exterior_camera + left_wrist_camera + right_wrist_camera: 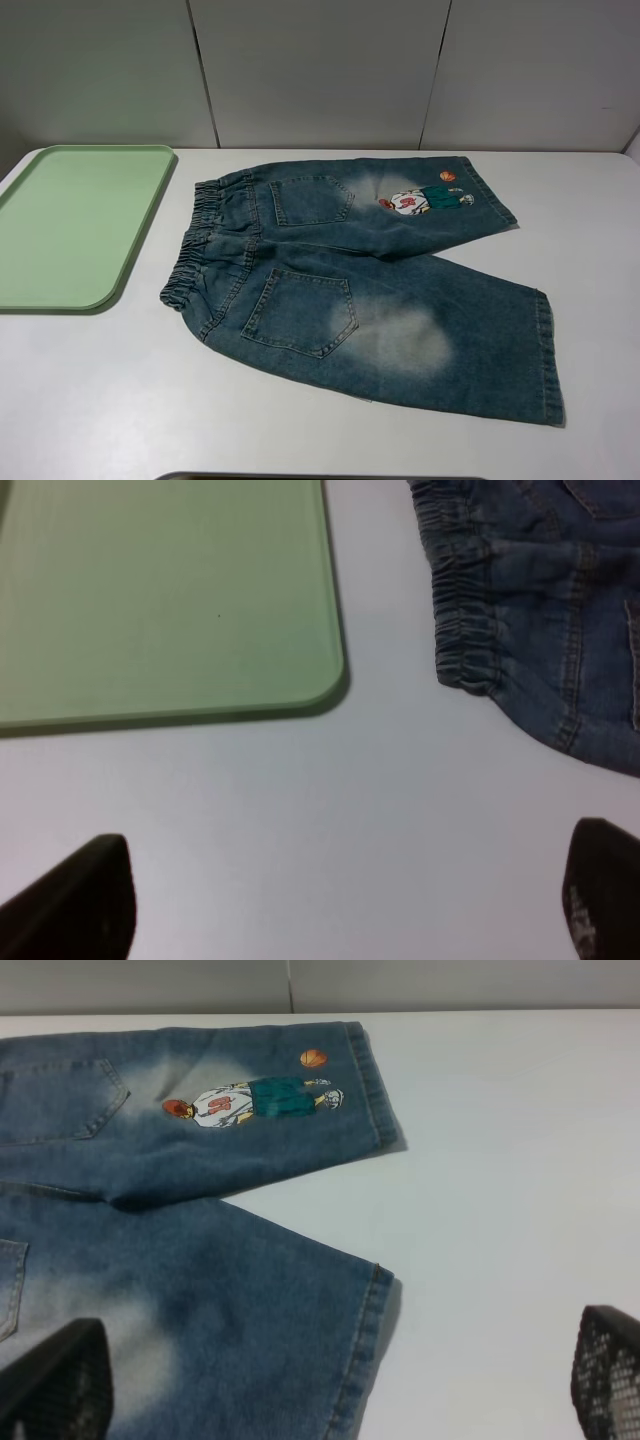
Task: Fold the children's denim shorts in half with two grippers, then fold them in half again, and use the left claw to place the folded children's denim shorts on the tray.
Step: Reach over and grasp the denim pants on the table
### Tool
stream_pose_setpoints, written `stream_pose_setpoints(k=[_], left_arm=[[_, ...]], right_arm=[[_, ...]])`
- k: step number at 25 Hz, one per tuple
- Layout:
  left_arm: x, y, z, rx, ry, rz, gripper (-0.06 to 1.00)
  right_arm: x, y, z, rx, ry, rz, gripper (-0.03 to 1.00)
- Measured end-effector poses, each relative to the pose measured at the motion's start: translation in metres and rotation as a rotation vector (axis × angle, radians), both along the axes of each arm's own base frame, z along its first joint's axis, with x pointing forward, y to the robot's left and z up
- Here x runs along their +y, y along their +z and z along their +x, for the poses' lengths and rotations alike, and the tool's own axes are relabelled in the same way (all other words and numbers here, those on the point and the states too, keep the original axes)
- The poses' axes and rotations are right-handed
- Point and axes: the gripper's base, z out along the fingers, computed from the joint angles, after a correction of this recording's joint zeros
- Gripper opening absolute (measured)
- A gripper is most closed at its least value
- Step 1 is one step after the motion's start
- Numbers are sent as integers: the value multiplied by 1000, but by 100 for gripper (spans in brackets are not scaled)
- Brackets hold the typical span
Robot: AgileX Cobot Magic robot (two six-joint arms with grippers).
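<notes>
The children's denim shorts [370, 280] lie flat and unfolded on the white table, back pockets up, waistband toward the tray, legs pointing right. The cartoon patch [425, 198] is on the far leg. The pale green tray [75, 225] sits at the left with nothing on it. Neither arm shows in the high view. In the left wrist view my left gripper [340, 910] is open above bare table, near the tray's corner [320, 680] and the waistband [465, 630]. In the right wrist view my right gripper [330, 1390] is open, one finger [55, 1380] over the near leg [200, 1310].
The white table [100, 400] runs to a grey panelled wall [320, 70] at the back. A dark edge [320, 476] shows at the very bottom of the high view.
</notes>
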Motion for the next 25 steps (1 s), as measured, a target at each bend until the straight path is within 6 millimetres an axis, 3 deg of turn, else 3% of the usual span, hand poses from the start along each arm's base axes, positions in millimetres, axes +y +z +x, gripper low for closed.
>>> stream_pose_setpoints(k=[25], left_arm=[[0, 0, 0, 0, 1, 2, 84]], right_arm=[[0, 0, 0, 0, 0, 0, 69]])
